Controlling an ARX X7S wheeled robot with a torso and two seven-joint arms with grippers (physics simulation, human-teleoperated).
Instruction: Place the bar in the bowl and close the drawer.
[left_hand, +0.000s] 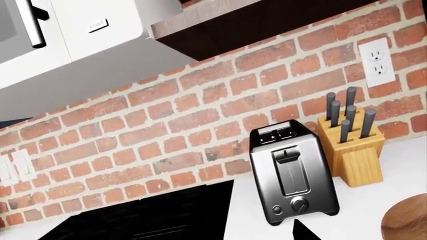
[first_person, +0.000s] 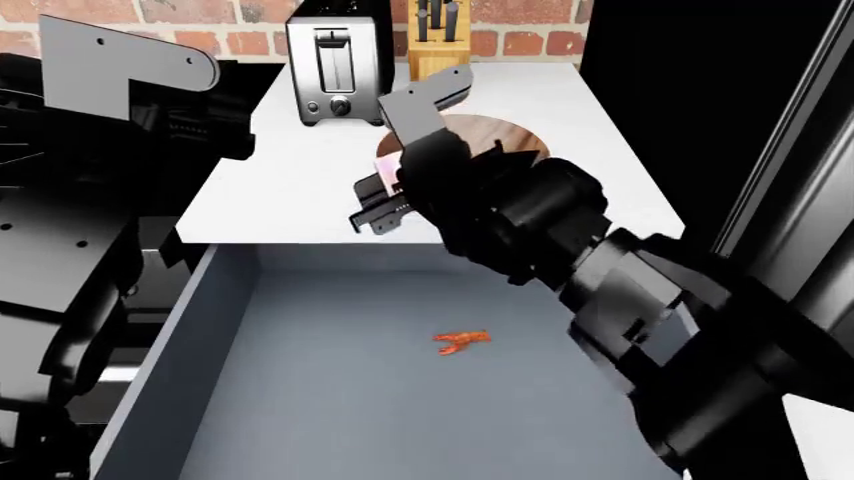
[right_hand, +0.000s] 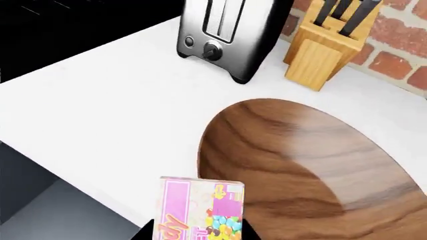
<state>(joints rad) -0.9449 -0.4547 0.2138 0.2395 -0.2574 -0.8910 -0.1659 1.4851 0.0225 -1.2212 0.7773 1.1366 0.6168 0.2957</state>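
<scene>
One small pink bar (right_hand: 200, 210) is pinched in the right tool (right_hand: 195, 232), held above the bench (right_hand: 100, 95) just at the near rim of the bowl (right_hand: 300, 165), not yet over its hollow. It looks a light, flat, stiff packet with a glossy printed face, so I judge it could slide between the pads if the squeeze slackens; it is gripped by its lower end, which leaves most of its length free to tip toward the bowl. In the head view the right arm reaches forward over the open drawer (first_person: 267, 400), its wrist bent so the tool points at the bowl's edge, and only a pink sliver of the packet shows beside the fingers. A tiny orange lobster (first_person: 462, 341) lies alone on the drawer floor. The left tool is not clearly seen: its wrist camera looks up at the brick wall, toaster (left_hand: 292, 172) and knife block (left_hand: 352, 145), and I cannot tell whether it is spread or pressed together. That arm is raised at the left of the bench, well apart from the bowl.
</scene>
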